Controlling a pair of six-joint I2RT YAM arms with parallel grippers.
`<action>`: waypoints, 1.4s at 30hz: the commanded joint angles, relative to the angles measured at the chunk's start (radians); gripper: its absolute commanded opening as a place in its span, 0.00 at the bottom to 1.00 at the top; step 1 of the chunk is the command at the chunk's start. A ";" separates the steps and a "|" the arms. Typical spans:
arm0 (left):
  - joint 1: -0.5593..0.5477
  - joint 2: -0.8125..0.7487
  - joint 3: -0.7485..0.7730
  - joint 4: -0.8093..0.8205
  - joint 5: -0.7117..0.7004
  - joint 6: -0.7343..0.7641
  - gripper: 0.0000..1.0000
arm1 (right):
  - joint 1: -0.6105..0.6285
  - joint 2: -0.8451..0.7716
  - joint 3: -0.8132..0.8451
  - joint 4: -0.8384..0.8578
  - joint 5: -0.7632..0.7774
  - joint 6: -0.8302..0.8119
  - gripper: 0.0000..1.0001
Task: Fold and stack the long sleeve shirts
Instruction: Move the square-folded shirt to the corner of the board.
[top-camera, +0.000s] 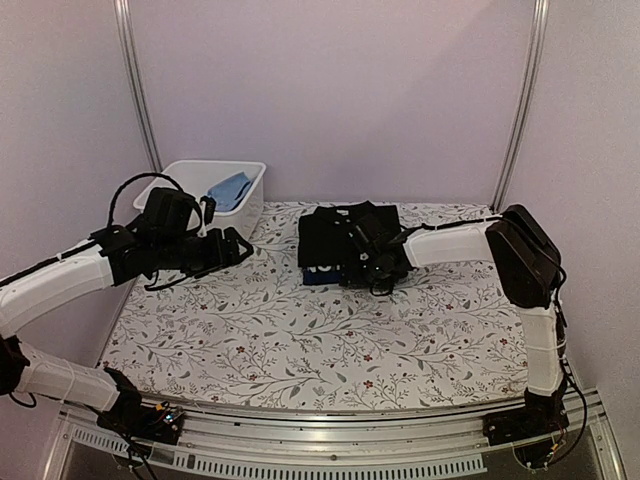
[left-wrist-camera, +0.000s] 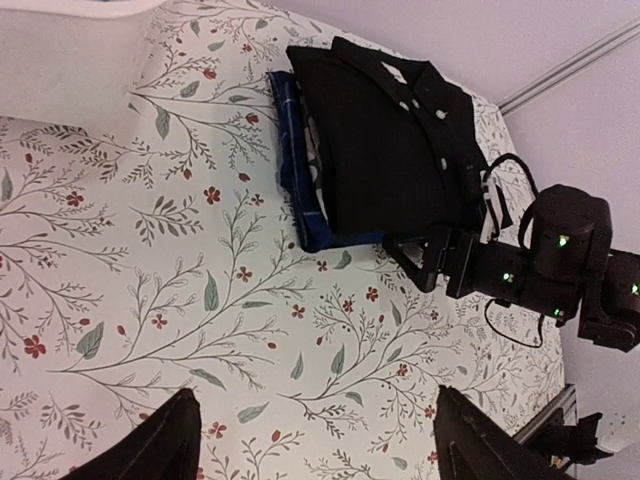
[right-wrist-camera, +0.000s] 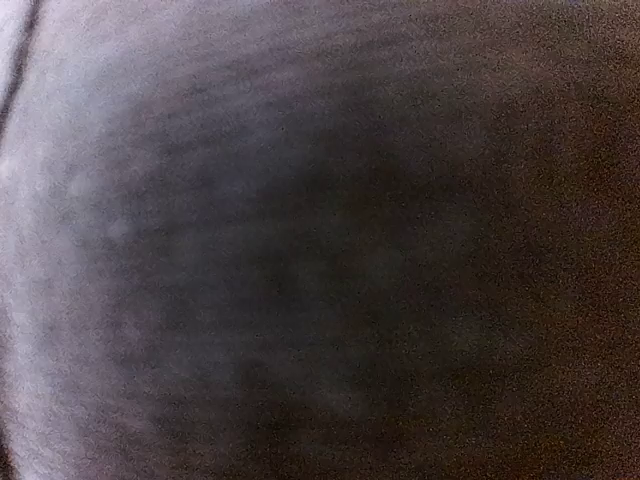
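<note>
The long sleeve shirts lie folded in one stack at the back middle of the table. A plain black collared shirt (top-camera: 340, 235) (left-wrist-camera: 385, 150) with small white buttons is on top. A dark blue layer with white marks (top-camera: 322, 272) (left-wrist-camera: 295, 175) sticks out beneath it. My right gripper (top-camera: 372, 258) (left-wrist-camera: 428, 262) rests low on the stack's right front edge, its jaws spread. The right wrist view is filled with blurred dark cloth (right-wrist-camera: 320, 240), and no fingers show there. My left gripper (top-camera: 236, 246) (left-wrist-camera: 320, 445) hovers open over bare tablecloth left of the stack, holding nothing.
A white bin (top-camera: 250, 205) stands at the back left, right behind my left arm, with a blue cloth (top-camera: 230, 188) in it. The flowered tablecloth (top-camera: 300, 340) covers the table. Metal frame posts (top-camera: 520, 100) rise at the back corners.
</note>
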 joint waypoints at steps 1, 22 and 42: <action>0.019 -0.031 -0.032 0.006 0.019 0.015 0.80 | -0.047 0.125 0.095 -0.064 -0.093 -0.029 0.87; 0.052 -0.056 -0.055 0.020 0.062 0.030 0.80 | -0.187 0.450 0.628 -0.114 -0.302 -0.005 0.93; 0.075 -0.033 -0.065 0.038 0.083 0.031 0.80 | -0.198 0.537 0.688 0.104 -0.449 0.106 0.74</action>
